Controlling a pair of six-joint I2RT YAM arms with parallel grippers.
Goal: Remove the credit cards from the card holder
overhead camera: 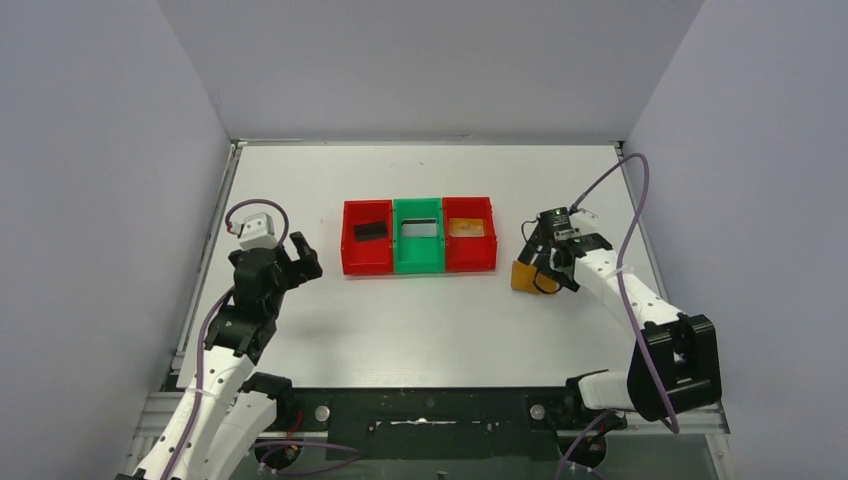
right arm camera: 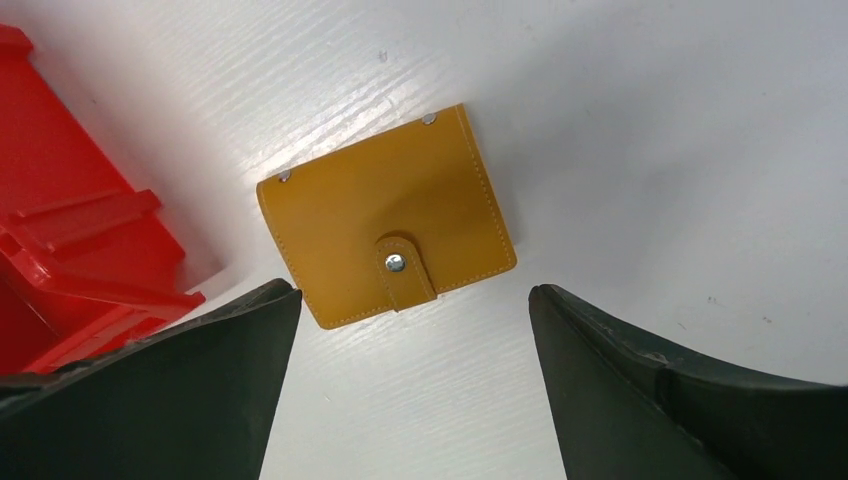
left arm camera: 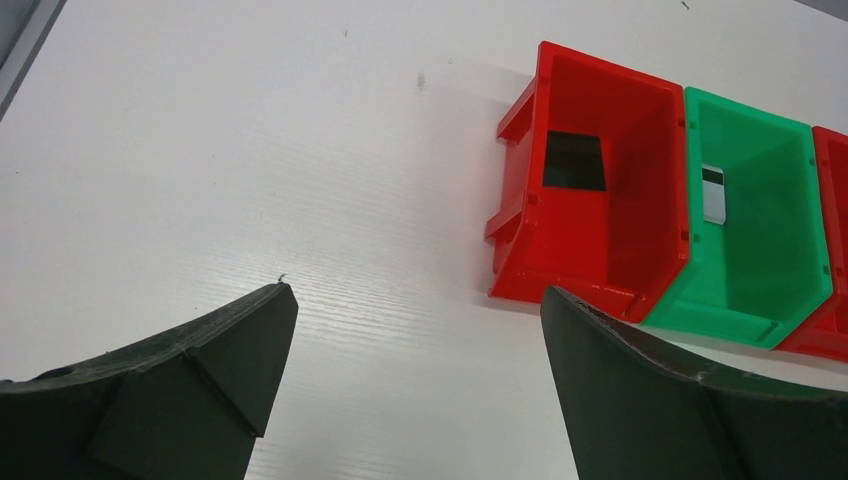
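A closed card holder (right arm camera: 385,215) lies flat on the white table (overhead camera: 420,320), its tab snapped across the front, a short way to the right of a row of three bins. The right gripper (overhead camera: 548,265) hangs over it with jaws spread wide and gripping nothing. In the right wrist view the holder sits in line with the gap between the two fingers (right arm camera: 200,380), just beyond their tips and touching neither.

To the left of the bins, the left gripper (overhead camera: 303,258) hovers above bare table, its jaws also wide apart and empty.

The left red bin (overhead camera: 352,262) holds a dark card (overhead camera: 370,230), the green bin (overhead camera: 418,265) a pale card (overhead camera: 420,228), and the right red bin (overhead camera: 470,262) an orange-tinted card (overhead camera: 466,228).
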